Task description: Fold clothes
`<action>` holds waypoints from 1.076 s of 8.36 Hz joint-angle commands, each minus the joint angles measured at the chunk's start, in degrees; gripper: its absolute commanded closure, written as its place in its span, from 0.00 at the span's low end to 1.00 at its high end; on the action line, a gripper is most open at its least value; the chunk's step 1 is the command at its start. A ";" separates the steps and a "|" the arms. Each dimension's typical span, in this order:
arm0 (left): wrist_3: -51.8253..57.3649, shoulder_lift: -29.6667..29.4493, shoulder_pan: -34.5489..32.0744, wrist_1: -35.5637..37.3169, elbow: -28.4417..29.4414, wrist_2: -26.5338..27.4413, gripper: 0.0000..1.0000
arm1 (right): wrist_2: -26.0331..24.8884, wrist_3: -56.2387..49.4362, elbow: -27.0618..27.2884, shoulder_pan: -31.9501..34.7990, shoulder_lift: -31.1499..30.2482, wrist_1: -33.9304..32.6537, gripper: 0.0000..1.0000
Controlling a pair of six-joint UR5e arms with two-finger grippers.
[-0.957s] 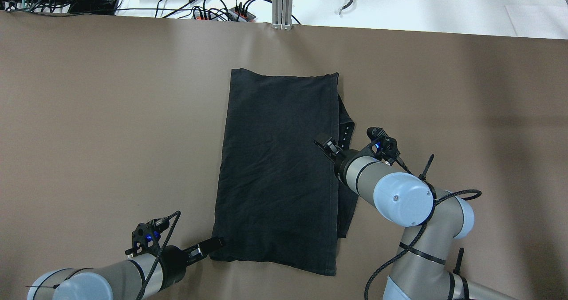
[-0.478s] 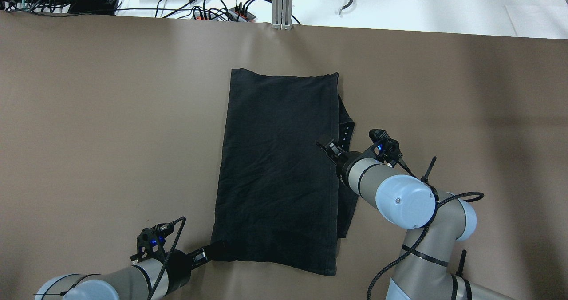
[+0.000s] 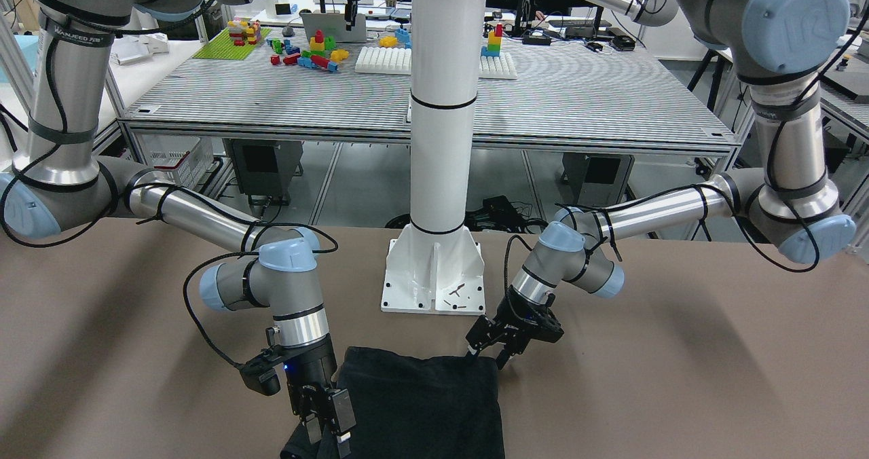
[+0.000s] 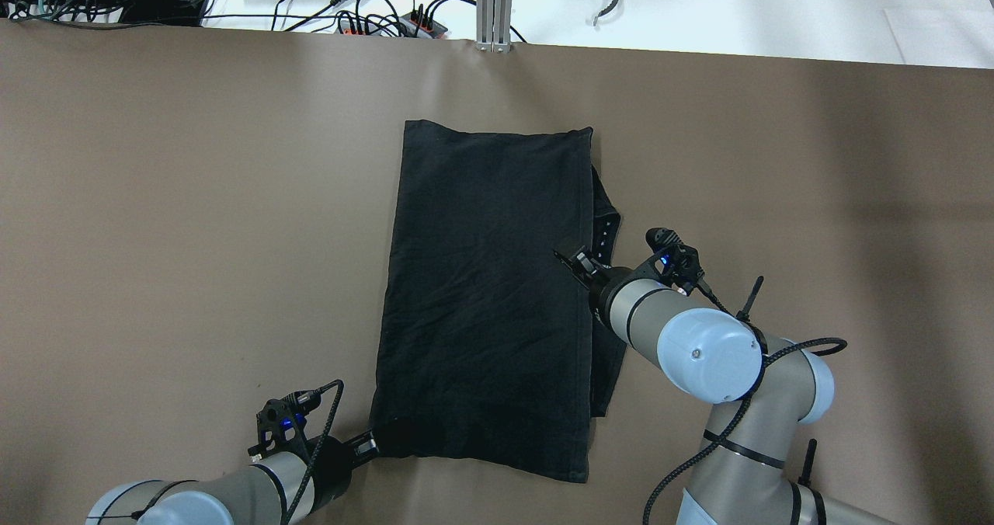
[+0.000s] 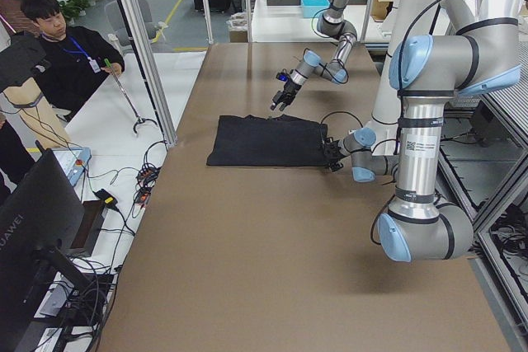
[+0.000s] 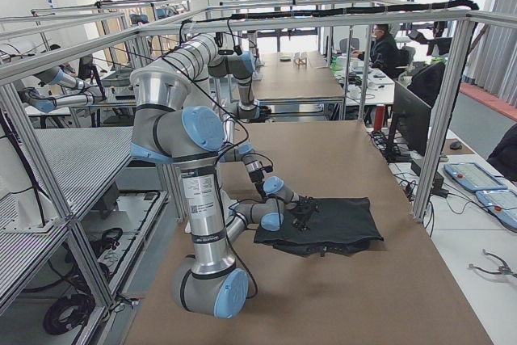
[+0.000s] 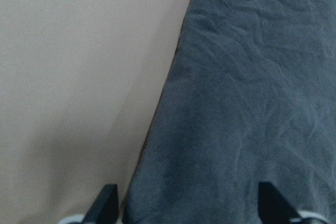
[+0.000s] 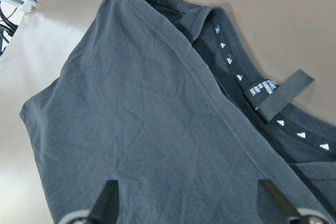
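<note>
Looking across from the front-facing view, you see the clothes (image 3: 421, 405) lying flat in the middle of the tabletop (image 3: 679, 377), near the white base plate (image 3: 434, 282). The left gripper (image 3: 490, 354) is at one corner and the right gripper (image 3: 327, 419) is raised over the opposite long side. From overhead, the clothes (image 4: 489, 292) form a long black oblong. The left gripper (image 4: 371, 445) sits at the corner nearest the robot's edge, and the right gripper (image 4: 576, 258) is midway along the right side. Your left wrist view shows the jaws spread wide with that corner between them, not pinched. Your right wrist view shows jaws equally spread over the folded edge, with a neck label (image 8: 278, 95) poking out beside it. I judge you are lining up grasps for the next fold; next you need to lower and close on every layer
</note>
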 commanded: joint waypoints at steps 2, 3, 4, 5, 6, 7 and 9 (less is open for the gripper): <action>0.09 -0.03 -0.08 0.00 0.31 0.07 0.32 | 0.00 0.00 0.00 -0.01 0.00 -0.02 0.07; 0.09 -0.03 -0.08 0.00 0.22 -0.02 0.53 | 0.00 0.00 0.00 -0.01 0.00 -0.02 0.07; 0.09 -0.03 -0.17 0.00 -0.13 -0.02 0.64 | 0.00 0.00 0.00 -0.01 0.00 -0.02 0.07; 0.09 0.06 -0.26 -0.08 -0.39 -0.02 0.64 | 0.00 0.00 0.00 -0.01 0.00 -0.02 0.07; 0.18 0.50 -0.35 -0.09 -0.40 -0.02 0.64 | 0.00 0.00 0.00 -0.01 0.00 -0.02 0.07; 0.18 0.85 -0.52 -0.17 -0.48 -0.02 0.63 | 0.00 0.00 0.00 -0.01 0.00 -0.02 0.07; 0.18 0.94 -0.43 -0.17 -0.57 -0.02 0.59 | 0.00 0.00 0.00 -0.01 0.00 -0.02 0.07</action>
